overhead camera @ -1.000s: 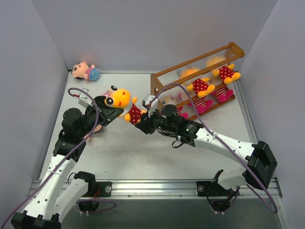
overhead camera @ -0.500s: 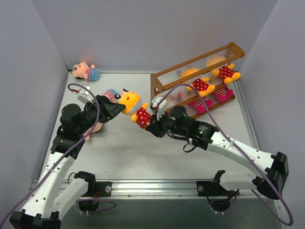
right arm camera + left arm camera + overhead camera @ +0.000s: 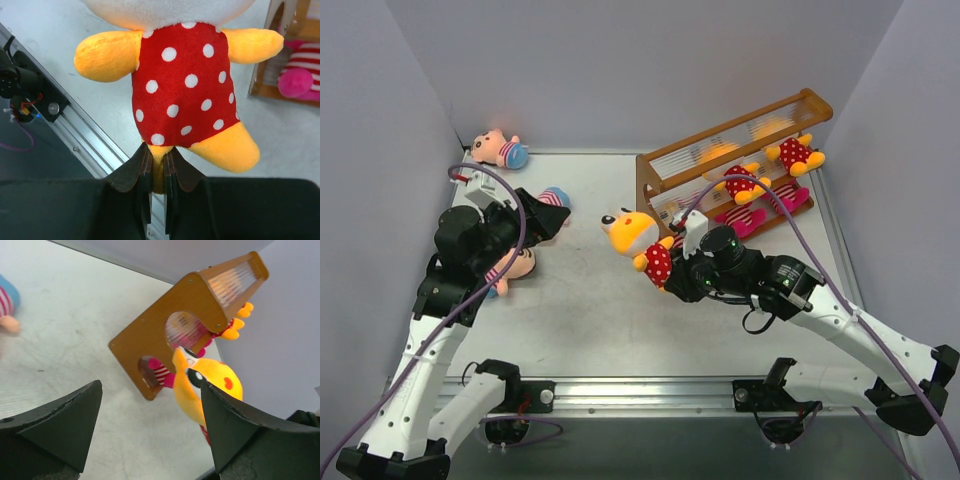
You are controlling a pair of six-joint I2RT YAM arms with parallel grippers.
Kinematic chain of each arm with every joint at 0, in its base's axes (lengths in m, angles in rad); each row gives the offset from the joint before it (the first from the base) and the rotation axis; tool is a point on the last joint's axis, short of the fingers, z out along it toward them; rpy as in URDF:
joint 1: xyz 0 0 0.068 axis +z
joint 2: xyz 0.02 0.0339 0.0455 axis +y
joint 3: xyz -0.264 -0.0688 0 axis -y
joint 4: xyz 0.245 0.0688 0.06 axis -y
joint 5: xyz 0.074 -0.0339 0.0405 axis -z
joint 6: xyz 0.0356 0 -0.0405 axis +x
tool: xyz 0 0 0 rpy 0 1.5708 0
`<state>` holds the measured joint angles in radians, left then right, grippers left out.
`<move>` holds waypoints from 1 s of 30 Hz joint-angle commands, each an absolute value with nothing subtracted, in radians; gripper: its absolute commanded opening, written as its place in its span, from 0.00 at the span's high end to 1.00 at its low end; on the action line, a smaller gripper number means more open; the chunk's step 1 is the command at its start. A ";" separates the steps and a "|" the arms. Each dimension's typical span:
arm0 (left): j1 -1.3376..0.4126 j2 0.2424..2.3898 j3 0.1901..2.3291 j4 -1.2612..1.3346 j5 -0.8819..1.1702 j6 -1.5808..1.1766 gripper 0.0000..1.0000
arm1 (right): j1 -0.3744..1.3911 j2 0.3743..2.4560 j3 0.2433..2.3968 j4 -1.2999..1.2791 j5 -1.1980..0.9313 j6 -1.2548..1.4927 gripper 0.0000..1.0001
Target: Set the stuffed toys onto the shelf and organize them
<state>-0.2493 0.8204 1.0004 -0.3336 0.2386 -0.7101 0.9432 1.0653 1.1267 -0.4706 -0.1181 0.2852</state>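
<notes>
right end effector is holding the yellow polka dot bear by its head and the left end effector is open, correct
Not quite. The right end effector grips the yellow bear by one leg, not its head, as the right wrist view shows. The left end effector is open, as you say.

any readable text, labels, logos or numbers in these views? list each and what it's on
None in any view.
yellow bear: only white dots on red, no letters.
shelf: end panel is bare wood, no label or mark.
</notes>
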 commanded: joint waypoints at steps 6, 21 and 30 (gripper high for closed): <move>-0.221 0.810 1.072 -0.520 0.036 -0.485 0.07 | 0.908 1.078 1.230 -0.739 0.024 0.387 1.00; -0.202 0.778 0.979 -0.526 -0.170 -0.293 0.06 | 0.752 1.170 1.345 -0.847 0.081 0.322 1.00; -0.196 0.758 0.873 -0.460 -0.224 -0.249 0.06 | 0.726 1.253 1.393 -0.819 0.100 0.302 1.00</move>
<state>-0.2035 0.7734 0.8864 -0.5243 -0.1867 -0.2859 0.7383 1.2343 1.3376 -0.8265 0.0578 0.3157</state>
